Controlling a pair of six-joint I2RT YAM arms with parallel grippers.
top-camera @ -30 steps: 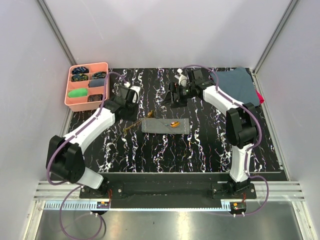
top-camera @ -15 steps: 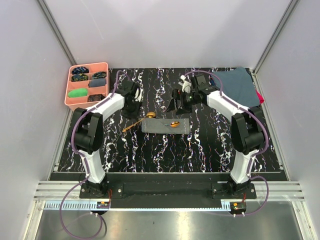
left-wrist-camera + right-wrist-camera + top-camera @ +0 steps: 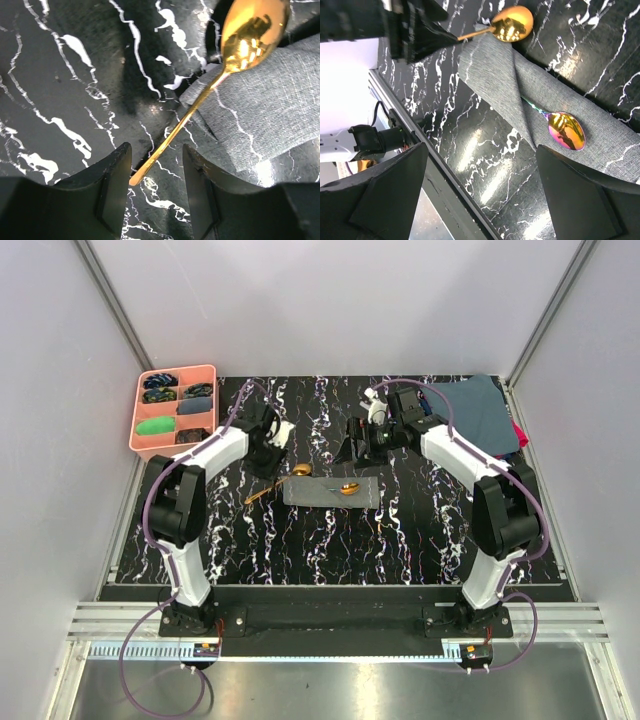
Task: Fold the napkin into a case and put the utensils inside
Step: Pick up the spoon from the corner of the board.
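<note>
The case point(image 3: 331, 492) lies mid-worktop point(image 3: 400, 540). One spoon point(image 3: 349, 488) rests on it, handle under the fold. The second spoon point(image 3: 252, 32) lies with its head at the case's left end. Left jaws: open, astride that handle's tip. Right jaws: wide open, empty.

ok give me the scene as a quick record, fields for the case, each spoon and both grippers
case: grey napkin folded into a flat strip, mid table
left spoon: bowl at the case's left corner, handle out on the table
right spoon: bowl on top of the case, handle tucked under a fold
left gripper: open, fingers either side of the left spoon's handle tip
right gripper: open wide, raised behind the case, holding nothing
</note>
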